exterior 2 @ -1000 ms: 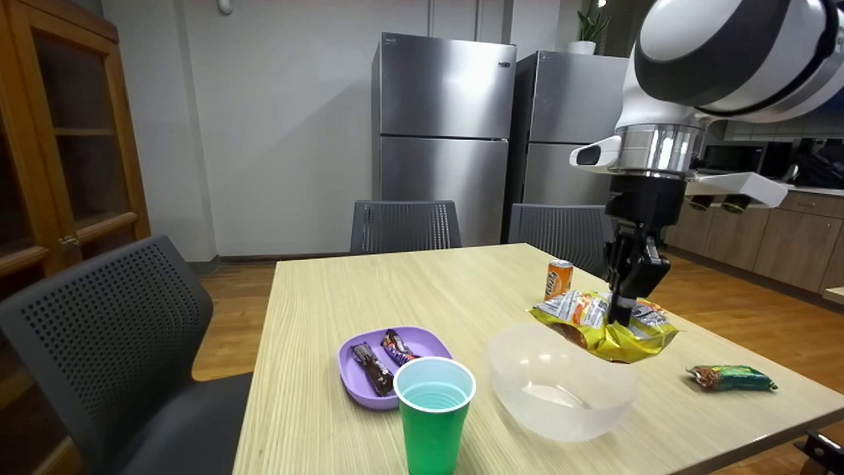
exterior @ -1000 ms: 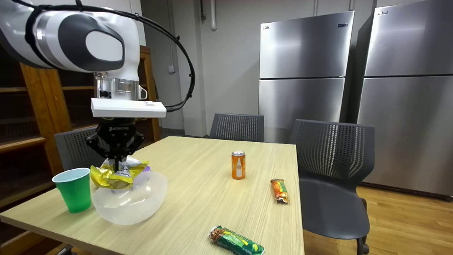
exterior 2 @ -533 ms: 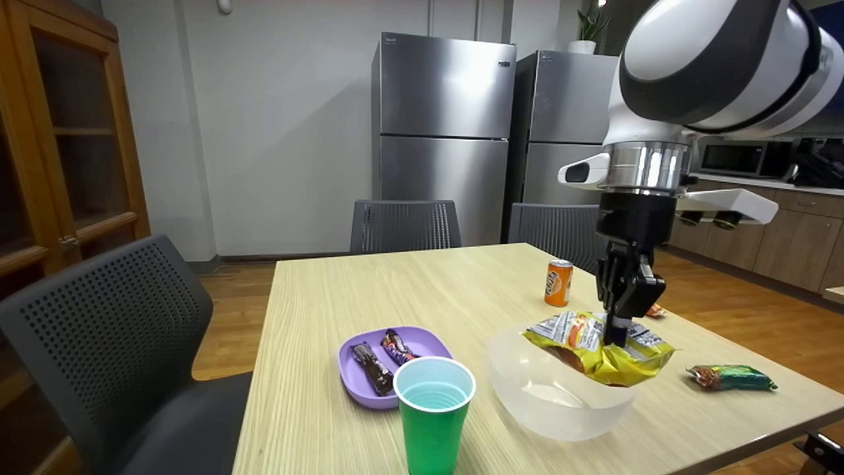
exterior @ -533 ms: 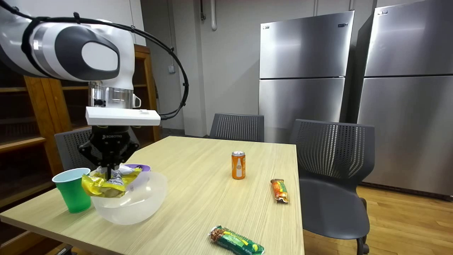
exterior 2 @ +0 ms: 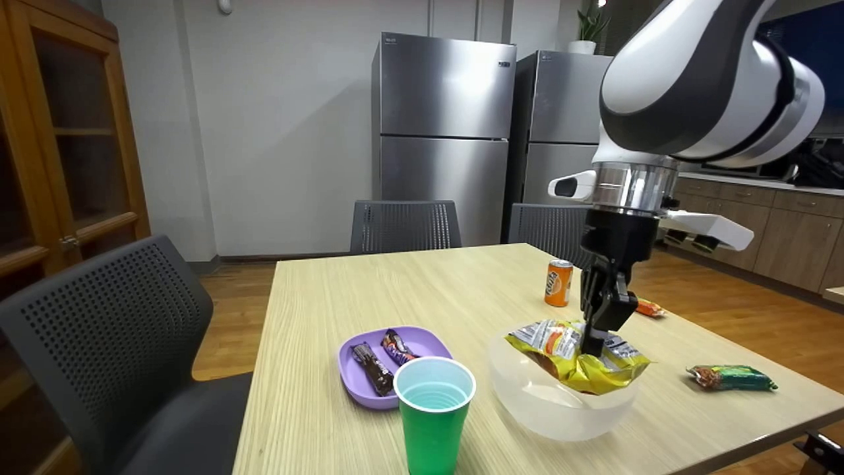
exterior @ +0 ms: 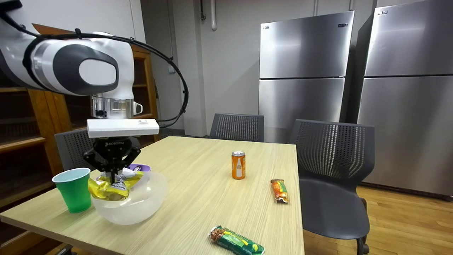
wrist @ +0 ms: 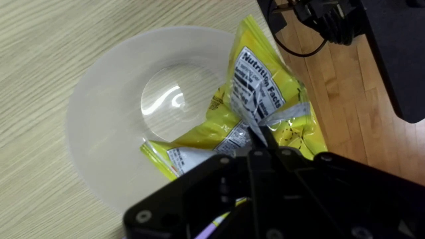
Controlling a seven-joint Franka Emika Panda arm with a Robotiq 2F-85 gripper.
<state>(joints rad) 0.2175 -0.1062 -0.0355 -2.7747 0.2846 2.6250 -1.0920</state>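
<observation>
Over the translucent bowl [exterior 2: 560, 422], the arm [exterior 2: 686, 99] bends downward, fingers [exterior 2: 593, 342] pinching a yellow bag [exterior 2: 587, 375].

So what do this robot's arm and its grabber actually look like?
The arm is white and rounded, with a dark grey panel around a pale oval cap. A black cable loops beside it, tied at intervals. Below a shiny silver collar sits a white bar-shaped housing, then the angular black gripper with slim fingers and white ROBOTIQ lettering.
</observation>
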